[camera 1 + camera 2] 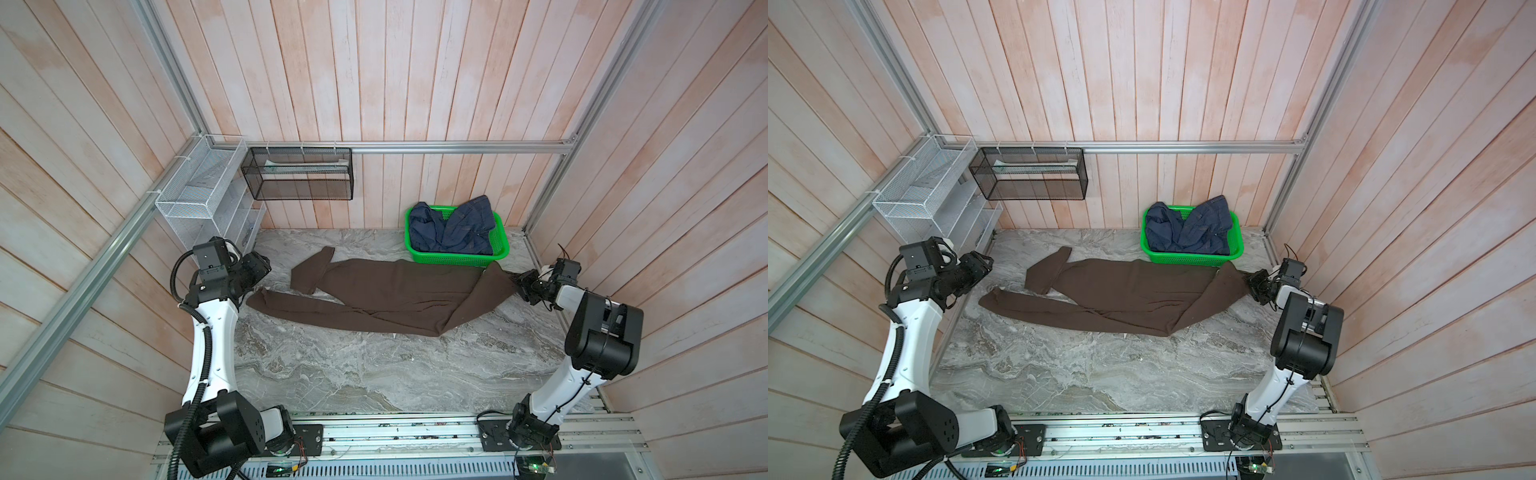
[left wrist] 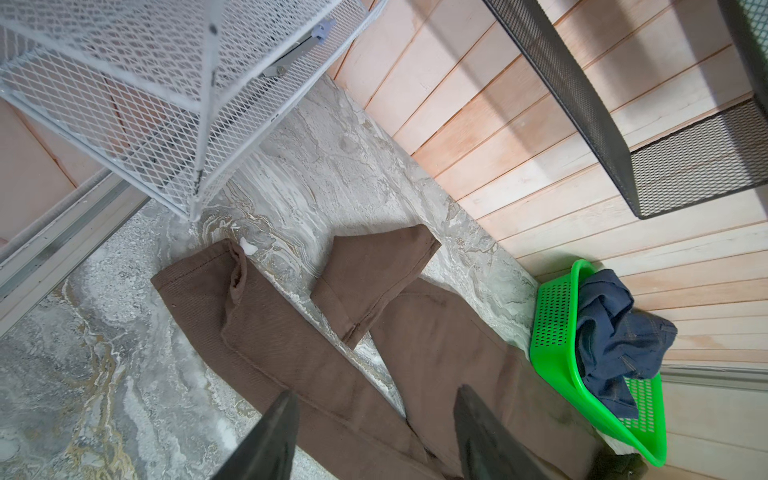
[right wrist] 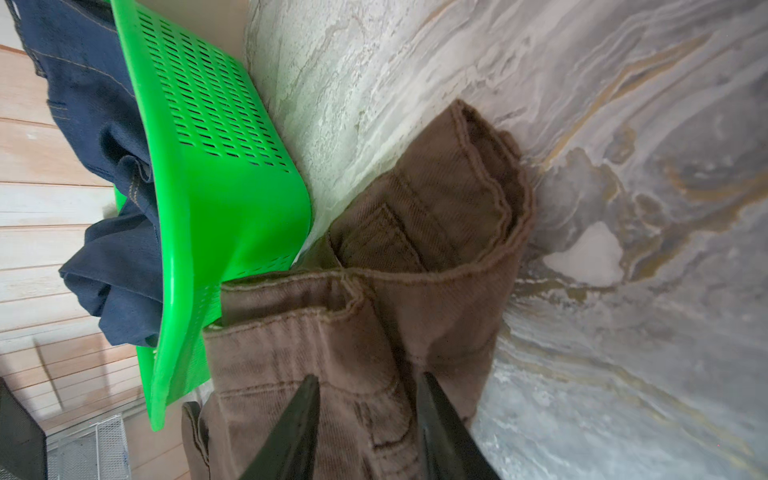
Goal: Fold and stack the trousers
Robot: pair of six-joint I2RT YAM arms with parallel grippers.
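Note:
The dark brown trousers [image 1: 395, 295] [image 1: 1129, 291] lie flat across the marble table, waist to the right and legs to the left. The far leg's end [image 1: 311, 270] is doubled back on itself. My left gripper [image 1: 259, 266] [image 2: 376, 390] hovers open above the two leg ends [image 2: 291, 332], holding nothing. At the trousers' right end, my right gripper [image 1: 521, 282] [image 3: 369, 376] is closing on the bunched waistband [image 3: 415, 249], whose thick cloth fills the space between its fingers.
A green basket [image 1: 457, 258] [image 3: 216, 166] with a navy denim garment [image 1: 453, 226] stands at the back right, touching the trousers' waist. A white wire rack [image 1: 199, 187] and a black mesh shelf [image 1: 299, 174] hang at the back left, close above my left gripper. Bare marble [image 1: 374, 374] lies in front.

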